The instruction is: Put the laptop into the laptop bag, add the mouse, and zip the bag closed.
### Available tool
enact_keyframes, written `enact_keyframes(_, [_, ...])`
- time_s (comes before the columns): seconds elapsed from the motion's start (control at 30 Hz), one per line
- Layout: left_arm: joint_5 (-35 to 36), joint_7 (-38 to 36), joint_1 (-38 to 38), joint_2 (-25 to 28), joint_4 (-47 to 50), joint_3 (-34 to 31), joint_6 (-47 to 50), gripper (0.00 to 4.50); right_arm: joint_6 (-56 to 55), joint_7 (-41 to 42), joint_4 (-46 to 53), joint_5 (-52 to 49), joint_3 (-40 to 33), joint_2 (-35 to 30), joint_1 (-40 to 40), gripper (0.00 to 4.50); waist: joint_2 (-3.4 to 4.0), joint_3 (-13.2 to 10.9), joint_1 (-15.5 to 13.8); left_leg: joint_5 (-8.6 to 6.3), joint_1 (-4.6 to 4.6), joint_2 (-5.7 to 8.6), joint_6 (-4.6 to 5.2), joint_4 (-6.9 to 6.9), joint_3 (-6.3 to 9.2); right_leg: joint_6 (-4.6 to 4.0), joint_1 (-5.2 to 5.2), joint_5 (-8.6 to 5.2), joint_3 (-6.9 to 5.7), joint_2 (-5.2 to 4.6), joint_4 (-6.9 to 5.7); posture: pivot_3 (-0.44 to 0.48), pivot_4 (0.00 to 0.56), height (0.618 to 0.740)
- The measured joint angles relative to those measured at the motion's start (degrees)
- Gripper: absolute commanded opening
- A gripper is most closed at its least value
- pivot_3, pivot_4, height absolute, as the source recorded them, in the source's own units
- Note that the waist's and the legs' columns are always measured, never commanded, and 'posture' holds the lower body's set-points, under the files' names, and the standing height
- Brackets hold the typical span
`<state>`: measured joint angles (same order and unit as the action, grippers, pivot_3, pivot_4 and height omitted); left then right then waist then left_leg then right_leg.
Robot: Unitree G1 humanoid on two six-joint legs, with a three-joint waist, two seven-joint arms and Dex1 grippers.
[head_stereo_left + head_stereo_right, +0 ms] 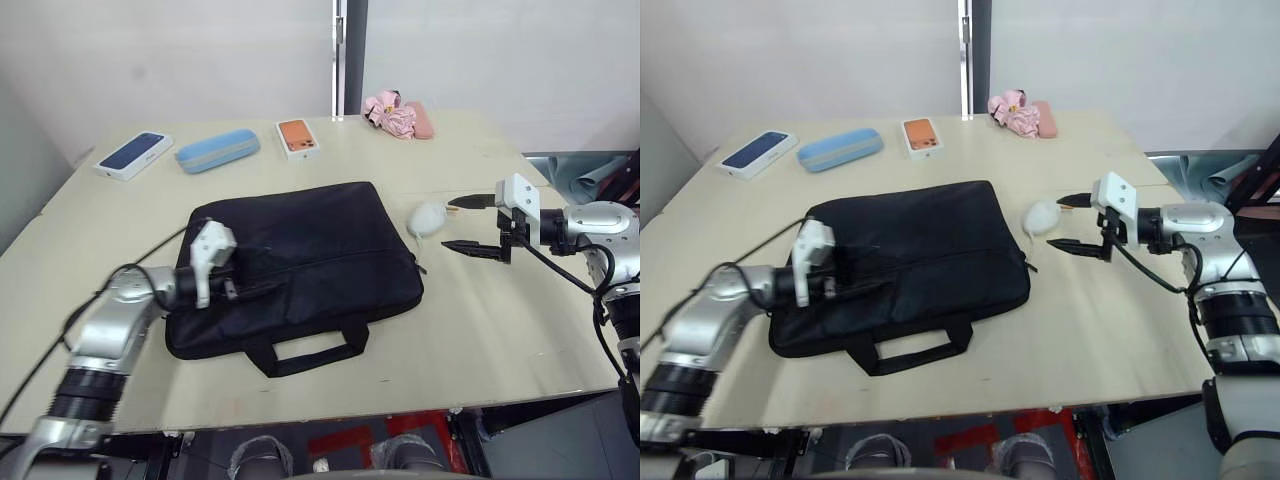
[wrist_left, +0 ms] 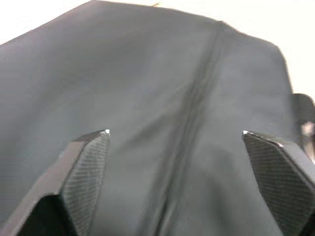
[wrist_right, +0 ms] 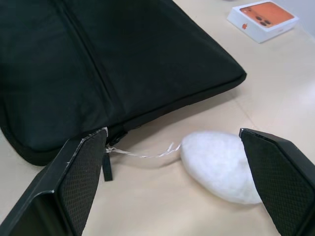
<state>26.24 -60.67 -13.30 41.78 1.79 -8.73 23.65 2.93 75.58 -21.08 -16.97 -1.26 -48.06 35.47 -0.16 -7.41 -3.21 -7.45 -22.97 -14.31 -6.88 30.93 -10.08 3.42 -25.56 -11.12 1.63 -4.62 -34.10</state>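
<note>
Soft white thing on the zipper string sits just right of the bag (image 1: pixel 300 262). Right gripper (image 1: pixel 470 224) is spread wide beside it. Looks light and soft, so pinch the long sides. Left gripper (image 2: pixel 174 140) hangs spread over the bag.

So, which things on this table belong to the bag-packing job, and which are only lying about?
For the job: black fabric laptop bag with strap handle; soft white oval thing strung to the zipper pull, lying beside the bag.
Lying about: white box picturing a blue phone; light blue oblong case; white box picturing an orange phone; pink crumpled bundle.
</note>
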Motion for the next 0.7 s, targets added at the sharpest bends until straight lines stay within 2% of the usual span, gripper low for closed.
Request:
enact_keyframes(0.13, [3.0,-0.2,4.2,6.0,2.0,-7.4,4.2,4.48,2.5,0.1,1.6,-1.1,-0.9,-0.5,-0.1,4.50,-0.16,-0.4,-0.4,0.14,-0.03,-0.01,0.29,0.07,0.05,-0.02,0.01,0.00,-0.03,0.01,-0.02,0.000,0.150,0.740])
enact_keyframes(0.33, [3.6,-3.1,9.8,14.7,2.3,-17.5,6.4,4.48,5.6,0.7,1.5,-1.8,-1.6,-3.5,0.3,4.50,-0.22,-0.6,-0.9,0.08,-0.16,0.00,0.44,0.32,0.13,-0.05,0.02,0.00,-0.06,0.00,-0.07,0.000,0.150,0.740])
enact_keyframes(0.5, [3.6,-6.4,14.1,22.1,-1.4,-27.9,10.1,4.48,18.0,2.7,6.3,-5.4,-2.7,-9.6,2.7,4.50,-0.22,-0.7,-1.4,0.06,-0.05,-0.01,0.45,0.59,0.16,-0.05,0.12,0.00,-0.02,-0.01,-0.39,0.000,0.150,0.740])
enact_keyframes(0.6, [3.5,-8.2,14.6,25.9,-3.5,-30.9,12.8,4.48,23.3,4.3,9.9,-7.4,-2.9,-12.6,4.2,4.50,-0.23,-0.7,-1.6,-0.05,0.11,-0.02,0.28,0.73,0.21,-0.06,0.27,-0.01,-0.02,-0.01,-0.56,0.000,0.150,0.740])
enact_keyframes(0.7, [3.2,-9.8,14.0,29.2,-8.9,-32.0,13.7,4.48,27.9,4.6,10.7,-9.4,-2.9,-12.8,5.7,4.50,-0.23,-0.7,-1.7,-0.29,0.14,-0.02,-0.09,1.04,0.23,-0.06,0.26,-0.01,0.03,-0.05,-0.89,0.000,0.150,0.740])
